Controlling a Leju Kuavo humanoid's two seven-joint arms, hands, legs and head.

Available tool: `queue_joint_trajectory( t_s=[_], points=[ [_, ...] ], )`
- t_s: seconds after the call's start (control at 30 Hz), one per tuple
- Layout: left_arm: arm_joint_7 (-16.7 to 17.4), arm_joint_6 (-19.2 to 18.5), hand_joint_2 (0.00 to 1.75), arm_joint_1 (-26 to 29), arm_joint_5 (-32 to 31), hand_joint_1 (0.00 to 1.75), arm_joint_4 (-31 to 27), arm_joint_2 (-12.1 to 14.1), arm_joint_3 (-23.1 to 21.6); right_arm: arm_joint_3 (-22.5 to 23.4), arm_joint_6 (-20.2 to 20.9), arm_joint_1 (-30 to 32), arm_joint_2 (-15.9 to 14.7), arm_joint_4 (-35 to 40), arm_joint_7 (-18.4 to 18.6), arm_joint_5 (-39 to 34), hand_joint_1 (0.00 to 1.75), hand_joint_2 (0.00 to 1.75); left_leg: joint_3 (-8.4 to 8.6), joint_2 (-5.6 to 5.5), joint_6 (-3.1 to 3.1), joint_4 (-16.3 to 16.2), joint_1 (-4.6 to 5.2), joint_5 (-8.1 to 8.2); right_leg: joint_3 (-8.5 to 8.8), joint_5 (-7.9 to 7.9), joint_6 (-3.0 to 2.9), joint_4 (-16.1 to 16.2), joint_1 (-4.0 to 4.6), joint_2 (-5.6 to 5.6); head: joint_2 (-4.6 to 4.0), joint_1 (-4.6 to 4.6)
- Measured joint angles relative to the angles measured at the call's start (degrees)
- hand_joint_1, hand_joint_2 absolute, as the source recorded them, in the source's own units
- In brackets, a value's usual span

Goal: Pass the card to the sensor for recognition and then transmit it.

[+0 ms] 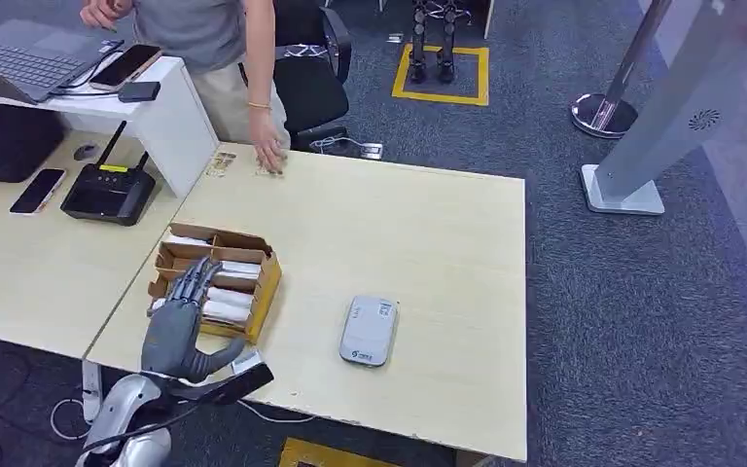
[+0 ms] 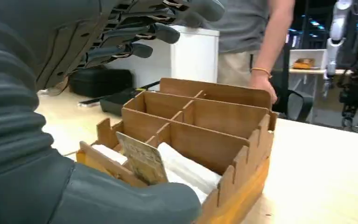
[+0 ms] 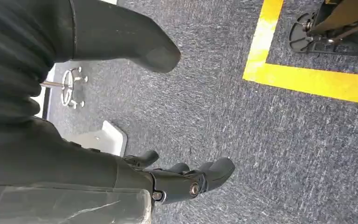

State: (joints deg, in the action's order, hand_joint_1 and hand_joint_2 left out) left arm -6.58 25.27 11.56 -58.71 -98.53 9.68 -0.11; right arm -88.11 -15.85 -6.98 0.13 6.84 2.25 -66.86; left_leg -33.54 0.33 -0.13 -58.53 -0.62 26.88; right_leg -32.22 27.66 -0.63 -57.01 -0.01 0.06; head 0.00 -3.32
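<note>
A wooden divided box [image 1: 216,280] stands on the light table [image 1: 418,243], with white cards lying in its compartments. My left hand [image 1: 183,321] hovers over the box's near end, fingers stretched out above it and thumb reaching along its front edge. In the left wrist view a pale printed card [image 2: 142,158] stands tilted at the box's [image 2: 205,135] near edge, just above my thumb [image 2: 135,198], while the fingers [image 2: 140,32] stay well above it. The grey-white card sensor [image 1: 368,331] lies flat to the right of the box. My right hand [image 3: 168,154] hangs over the carpet, fingers apart and holding nothing.
A person stands at the table's far edge with a hand [image 1: 270,154] resting on it, beside small cards [image 1: 220,165]. On the left desk are a black router [image 1: 109,191], a phone [image 1: 37,191] and a laptop [image 1: 29,53]. A silver stand [image 1: 642,146] rises at the right.
</note>
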Motion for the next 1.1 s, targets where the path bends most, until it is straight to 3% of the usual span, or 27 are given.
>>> queue_joint_trajectory(
  t_s=[0.4, 0.83, 1.1],
  points=[
    [2.5, -2.5, 1.75, -2.5, -4.5, 0.0, 1.8, 2.9, -5.9, -0.3, 0.0, -0.1, 0.0, 0.0, -0.6, -0.5, 0.0, 1.75, 0.0, 0.0, 0.0, 0.0, 0.0, 0.0, -0.01, 0.0, 0.0, 0.0, 0.0, 0.0, 0.0, 0.02],
    [7.5, -6.0, 1.75, -5.2, -16.2, 0.0, 3.2, 7.5, -11.7, -0.8, 0.2, -0.1, -0.1, 0.0, -0.5, -1.0, 0.0, 1.75, 0.0, 0.0, 0.0, 0.0, 0.0, 0.0, -0.01, 0.0, 0.0, 0.0, 0.0, 0.0, 0.0, 0.0],
    [7.7, -8.1, 1.75, -6.2, -17.5, 0.0, 3.2, 9.7, -14.7, -0.8, 0.3, -0.1, -0.1, -0.1, -0.5, -1.7, 0.0, 1.75, 0.0, 0.01, 0.0, 0.0, 0.0, 0.0, 0.0, 0.0, 0.0, 0.0, 0.0, 0.0, 0.0, 0.0]
  ],
)
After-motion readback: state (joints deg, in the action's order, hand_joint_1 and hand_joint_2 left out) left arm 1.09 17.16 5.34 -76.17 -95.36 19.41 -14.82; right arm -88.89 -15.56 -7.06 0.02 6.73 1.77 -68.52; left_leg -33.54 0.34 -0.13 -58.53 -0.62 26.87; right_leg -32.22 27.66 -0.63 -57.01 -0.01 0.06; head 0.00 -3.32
